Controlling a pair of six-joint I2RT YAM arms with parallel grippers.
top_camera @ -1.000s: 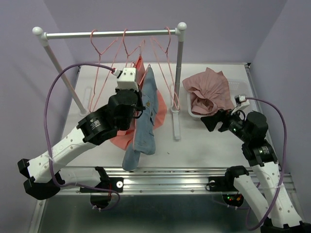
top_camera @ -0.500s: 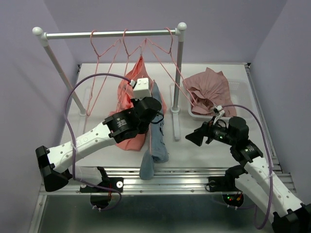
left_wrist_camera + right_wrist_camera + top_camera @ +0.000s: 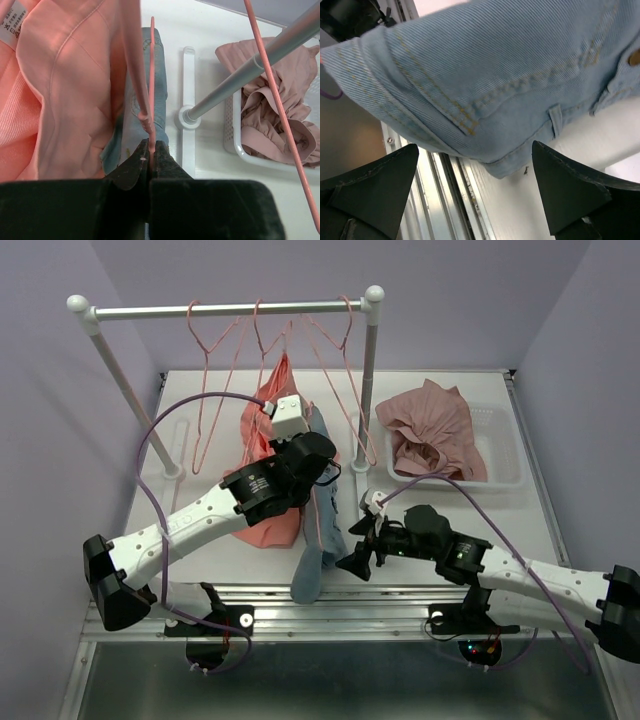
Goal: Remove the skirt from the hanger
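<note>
**Skirt Removal: Hanger Wire Secured, Second Hand at Standby**

Top view: The skirt [image 3: 268, 528] is seen hanging below the rail [image 3: 230, 310], bunched against the left hand [image 3: 322, 472]. A coral garment [image 3: 312, 560] is draped just beside it. The right hand [image 3: 356, 552] is held low at the skirt's hem, probably so that loose cloth can be steadied.

Left wrist view: The left hand is pressed together on a pink hanger wire [image 3: 151, 75], apparently to restrain the hanger. The coral garment lies to the left, touching the grey-blue skirt. Which garment this wire carries cannot be told.

Right wrist view: The fingers [image 3: 370, 185] are spread wide and nothing is gripped. Only blue denim is shown above them, at the edge of the surface [image 3: 510, 215]
</note>
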